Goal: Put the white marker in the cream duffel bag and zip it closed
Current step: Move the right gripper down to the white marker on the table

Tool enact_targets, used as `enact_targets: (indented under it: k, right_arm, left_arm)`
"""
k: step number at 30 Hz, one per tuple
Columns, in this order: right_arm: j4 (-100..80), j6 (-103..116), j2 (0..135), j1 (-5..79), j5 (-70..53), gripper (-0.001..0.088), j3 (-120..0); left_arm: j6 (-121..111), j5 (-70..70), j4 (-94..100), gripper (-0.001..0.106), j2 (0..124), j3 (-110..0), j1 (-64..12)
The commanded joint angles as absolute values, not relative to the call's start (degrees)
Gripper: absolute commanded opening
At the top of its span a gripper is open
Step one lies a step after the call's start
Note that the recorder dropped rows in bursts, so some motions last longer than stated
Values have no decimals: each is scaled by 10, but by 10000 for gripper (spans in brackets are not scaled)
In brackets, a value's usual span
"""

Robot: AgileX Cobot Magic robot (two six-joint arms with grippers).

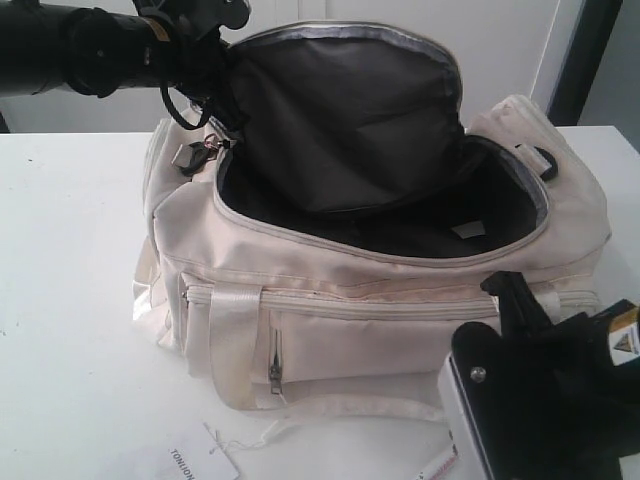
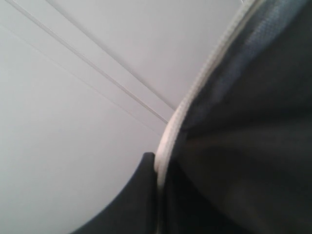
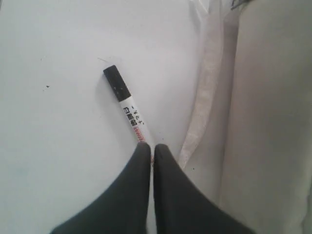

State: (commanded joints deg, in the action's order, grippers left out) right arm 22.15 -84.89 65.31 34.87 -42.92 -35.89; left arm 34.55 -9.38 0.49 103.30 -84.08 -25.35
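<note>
The cream duffel bag (image 1: 400, 300) stands open on the white table, dark lining showing. Its top flap (image 1: 340, 110) is held upright by my left gripper (image 1: 222, 30); in the left wrist view the left gripper (image 2: 157, 161) is shut on the flap's pale zip edge (image 2: 195, 92). The white marker (image 3: 127, 107) lies on the table beside the bag's front, dark cap (image 3: 116, 83) pointing away from my right gripper (image 3: 152, 148), which is shut well above the table. In the exterior view only a bit of the marker (image 1: 440, 466) shows by the right arm (image 1: 540, 400).
A white paper tag (image 1: 190, 460) with black letters lies on the table in front of the bag. A webbing handle (image 3: 204, 97) hangs down the bag's front close to the marker. The zip pull with its keyring (image 1: 205, 150) hangs at the bag's left end.
</note>
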Motion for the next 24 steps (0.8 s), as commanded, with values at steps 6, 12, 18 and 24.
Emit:
enact_targets:
  k: [6, 12, 18, 24]
  right_arm:
    - [225, -922, 772, 349, -378, 32, -359]
    - [225, -932, 864, 349, -317, 181, -359]
    - [225, -994, 893, 349, -312, 306, -359]
    - [224, -1009, 880, 362, -330, 306, -359]
  left_arm:
    - [345, -94, 5, 0, 1033, -841, -253]
    - [345, -94, 5, 0, 1033, -841, -253]
    - [345, -94, 5, 0, 1033, -841, -253]
    - [345, -94, 5, 0, 1033, -841, -253]
